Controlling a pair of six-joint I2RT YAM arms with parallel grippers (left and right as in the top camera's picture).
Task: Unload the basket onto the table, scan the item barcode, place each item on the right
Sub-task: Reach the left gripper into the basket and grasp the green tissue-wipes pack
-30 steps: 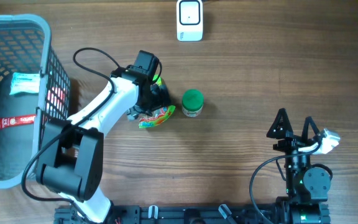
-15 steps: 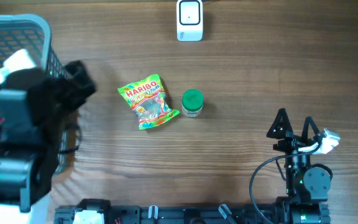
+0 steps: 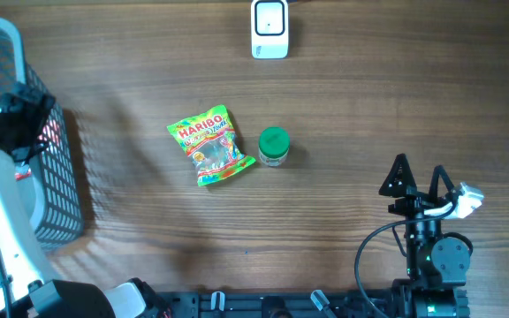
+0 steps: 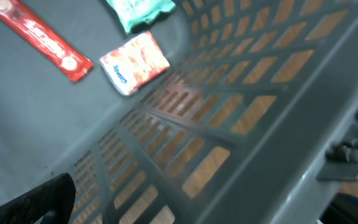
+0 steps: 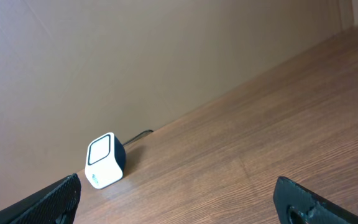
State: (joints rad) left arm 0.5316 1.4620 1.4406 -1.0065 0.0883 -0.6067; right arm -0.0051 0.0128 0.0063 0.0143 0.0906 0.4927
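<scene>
Overhead: barcode scanner (image 3: 269, 28) stands at the far edge of the worktop (image 3: 369, 106), within either arm's sweep. Haribo gummy bag (image 3: 210, 146) lies flat mid-worktop, with a green-capped jar (image 3: 274, 147) just beside it. Either is likely the item to scan, and neither is held. Left tool (image 3: 18, 119) hangs over the grey basket (image 3: 60, 190). Right tool (image 3: 419, 172) is parked near its base, spread and empty.

Left wrist: fingers wide, nothing between them. Basket floor holds a red stick pack (image 4: 42, 36), an orange-white sachet (image 4: 134, 62) and a green packet (image 4: 138, 9).

Right wrist: scanner face is tilted toward the tool, ready for a presented barcode.

Dark wood-grain table (image 3: 369, 106), plain beige wall (image 5: 135, 62) behind, soft even light
</scene>
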